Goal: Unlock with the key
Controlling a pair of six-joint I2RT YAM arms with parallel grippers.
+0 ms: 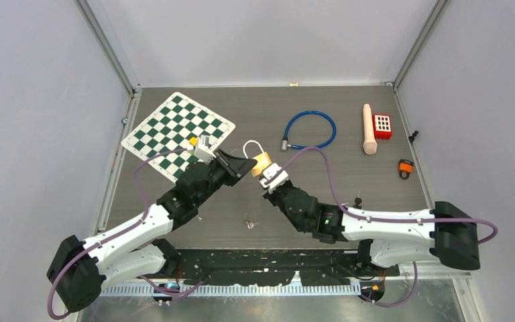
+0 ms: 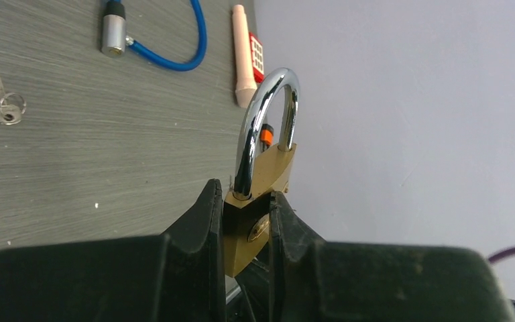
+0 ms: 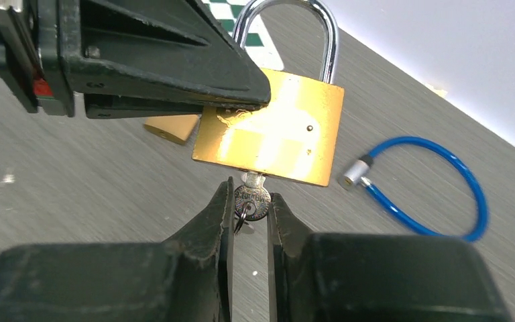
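A brass padlock [image 3: 275, 131] with a chrome shackle [image 2: 255, 127] hangs above the table, pinched at one corner by my left gripper [image 2: 245, 194]. The lock sits slanted between those fingers. Both shackle legs look seated in the body. A small silver key [image 3: 253, 200] with a ring sticks out of the padlock's underside, its flat face toward the right wrist camera. My right gripper [image 3: 249, 191] is closed on the edges of the key's head. In the top view the two grippers meet at mid-table, left [image 1: 245, 164] and right [image 1: 271, 178], around the padlock [image 1: 261, 159].
A loose key pair [image 1: 250, 222] lies near the front. A blue cable lock [image 1: 310, 129], a cream cylinder [image 1: 369, 129], a red keypad block [image 1: 382, 125] and a small orange lock [image 1: 406, 168] lie to the right. A chessboard [image 1: 174, 127] lies at the back left.
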